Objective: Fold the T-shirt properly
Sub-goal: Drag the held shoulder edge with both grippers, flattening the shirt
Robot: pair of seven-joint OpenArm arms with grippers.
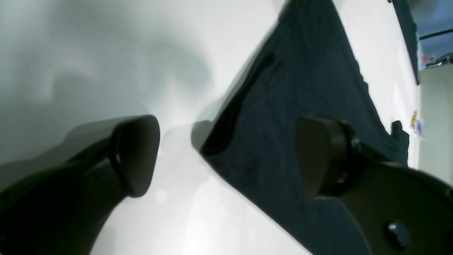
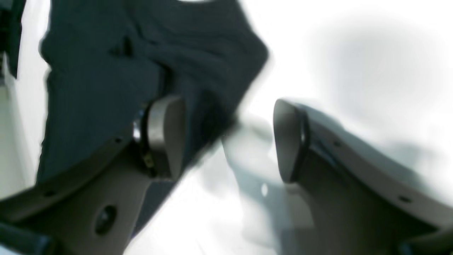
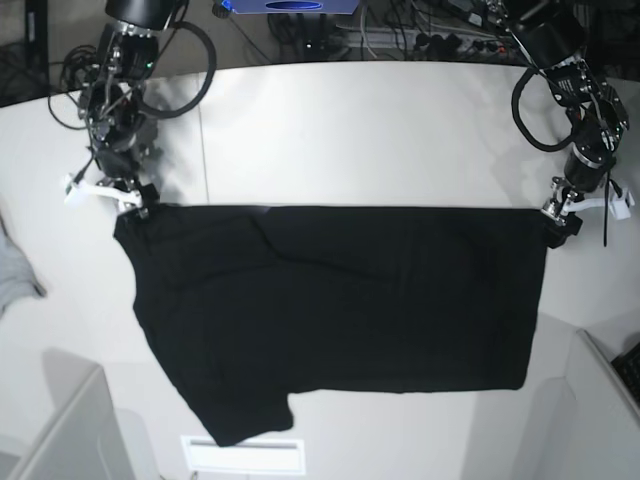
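Left wrist view: my left tool point(image 1: 226, 156) stands released, jaws wide, the T-shirt point(image 1: 304, 117) corner just under its right finger; I should bite the hem cleanly, no bunching. Right wrist view: my right tool point(image 2: 230, 141) is parted, empty, shirt edge at its left finger. Base view: the shirt spreads flat on the tabletop point(image 3: 350, 130) between both tools, long axis running tool to tool, sleeve end toward my right tool.

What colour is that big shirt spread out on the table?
The T-shirt is plain black, no print showing. The base view shows it best.
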